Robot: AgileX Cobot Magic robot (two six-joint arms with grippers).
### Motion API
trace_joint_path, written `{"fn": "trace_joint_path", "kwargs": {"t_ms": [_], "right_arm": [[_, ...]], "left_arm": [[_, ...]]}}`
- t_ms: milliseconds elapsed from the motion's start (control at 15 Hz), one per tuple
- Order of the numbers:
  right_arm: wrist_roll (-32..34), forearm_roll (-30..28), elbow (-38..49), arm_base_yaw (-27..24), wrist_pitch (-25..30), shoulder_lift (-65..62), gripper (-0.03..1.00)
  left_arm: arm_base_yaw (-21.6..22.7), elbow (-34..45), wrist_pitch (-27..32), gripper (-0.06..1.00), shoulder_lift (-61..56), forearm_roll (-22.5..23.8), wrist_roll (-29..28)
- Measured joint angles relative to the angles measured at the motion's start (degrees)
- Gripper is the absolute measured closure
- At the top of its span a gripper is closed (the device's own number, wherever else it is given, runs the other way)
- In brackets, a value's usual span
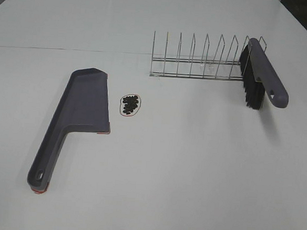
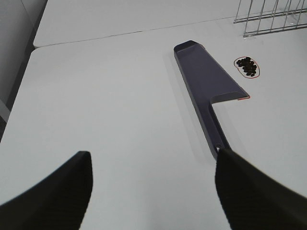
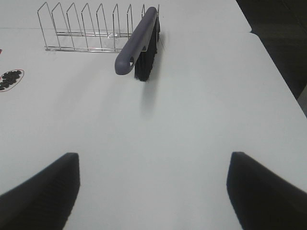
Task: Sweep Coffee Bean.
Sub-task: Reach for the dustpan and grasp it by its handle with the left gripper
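The left hand (image 2: 152, 153) and right hand (image 3: 153, 155) are spread, empty. The coffee beans (image 1: 130, 104) lie beside the grey dustpan (image 1: 83, 107); the brush (image 1: 259, 75) leans on the wire rack (image 1: 199, 60).

You see the rack (image 2: 273, 19) cut by the left wrist view's edge; a finger (image 2: 254, 191) of the left gripper (image 2: 152, 160) hides the dustpan (image 2: 206, 76) handle's end. The beans (image 2: 247, 67) are too small to count.
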Motion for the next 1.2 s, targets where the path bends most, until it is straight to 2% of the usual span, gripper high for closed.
{"fn": "trace_joint_path", "kwargs": {"t_ms": [333,533,600,667,800,1133,1200], "right_arm": [[0.0,0.0,0.0,0.0,0.0,0.0,0.26],[0.0,0.0,0.0,0.0,0.0,0.0,0.26],[0.0,0.0,0.0,0.0,0.0,0.0,0.26],[0.0,0.0,0.0,0.0,0.0,0.0,0.26],[0.0,0.0,0.0,0.0,0.0,0.0,0.26],[0.0,0.0,0.0,0.0,0.0,0.0,0.26],[0.0,0.0,0.0,0.0,0.0,0.0,0.26]], "left_arm": [[0.0,-0.23,-0.69,0.29,0.0,0.0,0.0],[0.0,-1.2,-10.89,0.3,4.53,-0.23,0.0],[0.0,-1.2,-14.95,0.31,8.19,-0.69,0.0],[0.0,-1.43,-20.23,0.31,14.73,-3.21,0.0],[0.0,-4.07,-24.35,0.31,25.84,-6.76,0.0],[0.0,-19.14,-25.21,0.31,55.29,-7.96,0.0],[0.0,-20.57,-24.92,0.31,57.52,-8.08,0.0]]}}
